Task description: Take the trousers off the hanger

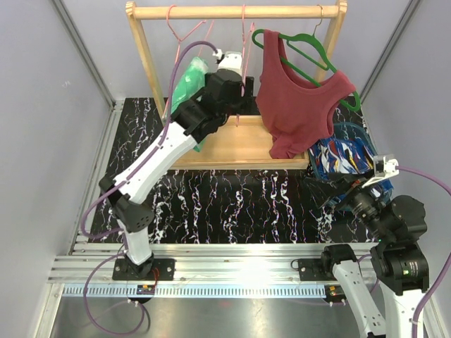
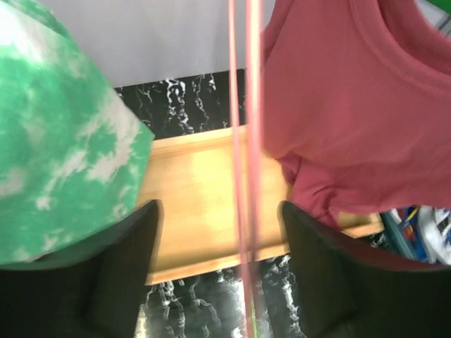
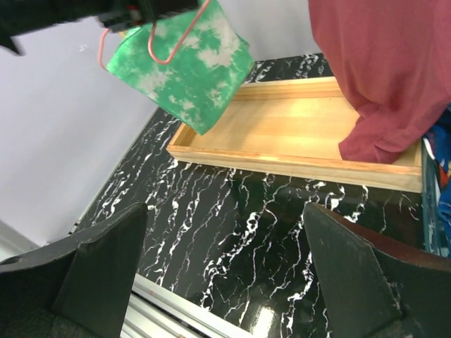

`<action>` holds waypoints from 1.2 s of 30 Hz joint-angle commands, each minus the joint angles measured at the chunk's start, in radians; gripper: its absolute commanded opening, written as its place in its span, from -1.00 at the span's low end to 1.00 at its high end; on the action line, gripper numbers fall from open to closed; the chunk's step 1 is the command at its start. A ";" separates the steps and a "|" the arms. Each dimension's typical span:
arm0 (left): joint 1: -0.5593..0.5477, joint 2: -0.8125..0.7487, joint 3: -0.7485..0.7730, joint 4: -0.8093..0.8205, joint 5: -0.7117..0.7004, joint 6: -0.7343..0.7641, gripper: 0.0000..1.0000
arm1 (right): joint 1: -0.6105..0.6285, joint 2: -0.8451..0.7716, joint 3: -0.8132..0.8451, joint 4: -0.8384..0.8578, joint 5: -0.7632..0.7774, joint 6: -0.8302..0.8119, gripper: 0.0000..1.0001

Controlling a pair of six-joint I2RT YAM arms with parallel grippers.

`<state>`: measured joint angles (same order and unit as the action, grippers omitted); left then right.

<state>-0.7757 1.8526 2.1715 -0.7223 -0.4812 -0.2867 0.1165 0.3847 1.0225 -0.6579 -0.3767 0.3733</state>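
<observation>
One pair of two appeared done. Nearest, the right hand [image 3: 225, 232] gaped empty beside the blue trousers [image 1: 344, 156], which lay off any hanger at the right of the black marbled desk [image 1: 232, 204]. Beyond, the left hand [image 2: 218, 211] stood apart astride a bare pink hanger [image 2: 243, 141]. The green tie-dye trousers [image 1: 186, 86] hung from the rail [image 1: 232, 11], yet to be removed. Plain grey walls [image 1: 42, 105] enclosed all.

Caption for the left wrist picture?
Open left gripper frames thin pink wire hanger between green-and-white tie-dye trousers and dark red tank top.

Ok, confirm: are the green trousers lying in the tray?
No, the green trousers hang from a pink hanger, clear of the wooden tray.
</observation>
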 commanded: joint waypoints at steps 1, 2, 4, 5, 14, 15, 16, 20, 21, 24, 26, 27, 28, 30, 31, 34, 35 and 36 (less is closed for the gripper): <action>0.003 -0.162 -0.035 0.086 0.018 -0.005 0.71 | -0.003 0.017 0.022 -0.035 0.047 -0.013 0.99; 0.003 -0.182 -0.050 0.081 0.021 -0.003 0.98 | -0.003 0.022 0.027 -0.045 0.062 -0.013 0.99; 0.001 -0.255 -0.087 0.078 0.029 0.007 0.98 | -0.003 0.025 0.028 -0.057 0.068 -0.031 0.99; 0.000 -0.285 -0.111 0.081 0.024 0.011 0.98 | -0.002 0.025 0.027 -0.065 0.071 -0.036 0.99; 0.094 -0.444 -0.268 0.032 -0.070 0.061 0.95 | -0.002 0.017 0.042 -0.095 -0.011 -0.105 0.99; 0.107 -0.447 -0.272 0.027 -0.060 0.072 0.95 | -0.003 0.016 0.044 -0.095 -0.019 -0.105 0.99; 0.122 -0.446 -0.279 0.024 -0.016 0.078 0.97 | -0.003 0.013 0.044 -0.098 -0.025 -0.106 0.99; 0.241 -0.409 -0.257 -0.009 0.105 0.101 0.94 | -0.003 0.014 0.054 -0.109 -0.068 -0.119 0.99; 0.268 -0.397 -0.251 -0.026 0.139 0.107 0.92 | -0.003 0.014 0.056 -0.112 -0.074 -0.122 0.99; 0.349 -0.357 -0.243 -0.042 0.234 0.109 0.69 | -0.002 0.016 0.063 -0.121 -0.093 -0.132 0.99; 0.392 -0.340 -0.242 -0.037 0.292 0.107 0.55 | -0.003 0.016 0.062 -0.118 -0.100 -0.135 0.99; 0.403 -0.322 -0.242 -0.031 0.309 0.109 0.50 | -0.003 0.017 0.060 -0.118 -0.103 -0.136 0.99; 0.418 -0.310 -0.239 -0.031 0.331 0.112 0.44 | -0.003 0.019 0.059 -0.112 -0.106 -0.134 0.99; 0.427 -0.273 -0.220 -0.029 0.346 0.121 0.31 | -0.001 0.020 0.057 -0.108 -0.116 -0.132 0.99; 0.437 -0.259 -0.210 -0.032 0.349 0.121 0.23 | -0.003 0.020 0.057 -0.111 -0.122 -0.134 0.99; 0.457 -0.218 -0.177 -0.046 0.366 0.116 -0.22 | -0.003 0.019 0.057 -0.111 -0.123 -0.140 0.99; 0.460 -0.213 -0.176 -0.040 0.369 0.115 -0.37 | -0.003 0.019 0.057 -0.111 -0.123 -0.142 0.99; 0.461 -0.208 -0.173 -0.036 0.374 0.116 -0.45 | -0.002 0.017 0.057 -0.109 -0.126 -0.142 0.99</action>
<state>-0.3283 1.6348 1.9450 -0.7765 -0.1711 -0.1818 0.1165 0.3958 1.0534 -0.7830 -0.4698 0.2497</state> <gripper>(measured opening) 0.314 0.993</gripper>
